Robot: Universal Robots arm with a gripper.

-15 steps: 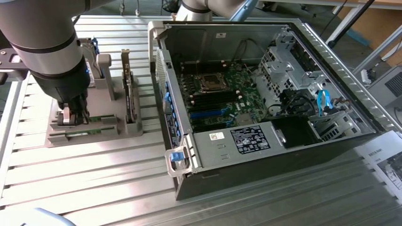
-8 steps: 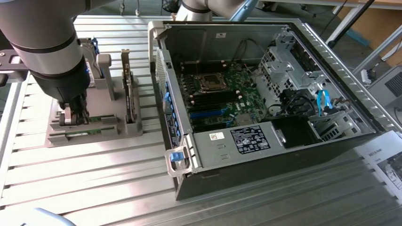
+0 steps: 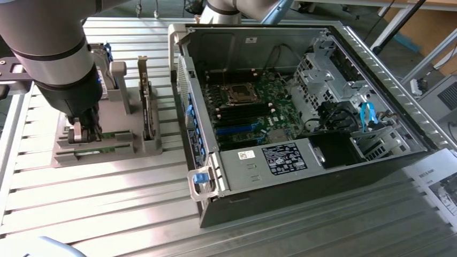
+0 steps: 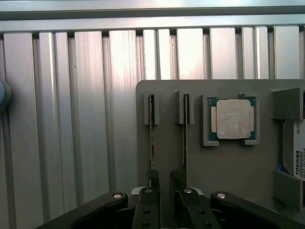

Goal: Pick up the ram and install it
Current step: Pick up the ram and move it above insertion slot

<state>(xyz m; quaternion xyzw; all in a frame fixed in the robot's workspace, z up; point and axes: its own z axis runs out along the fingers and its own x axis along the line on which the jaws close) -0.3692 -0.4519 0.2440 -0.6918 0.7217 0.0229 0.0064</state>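
Note:
Two ram sticks stand on edge in slots of a grey holder, one beside the other. My gripper hangs low over the holder at their near ends. It is open, with bare holder showing in the gap between the fingertips. One fingertip lines up with the first stick and the other sits just beside the second stick; I cannot tell whether they touch. In the exterior view the gripper is down on the holder, at the exterior view's left.
A square silver processor chip and a Toshiba drive also sit in the holder. An upright card stands at its side. The open computer case lies at the exterior view's right, its motherboard exposed. Ribbed metal table all around.

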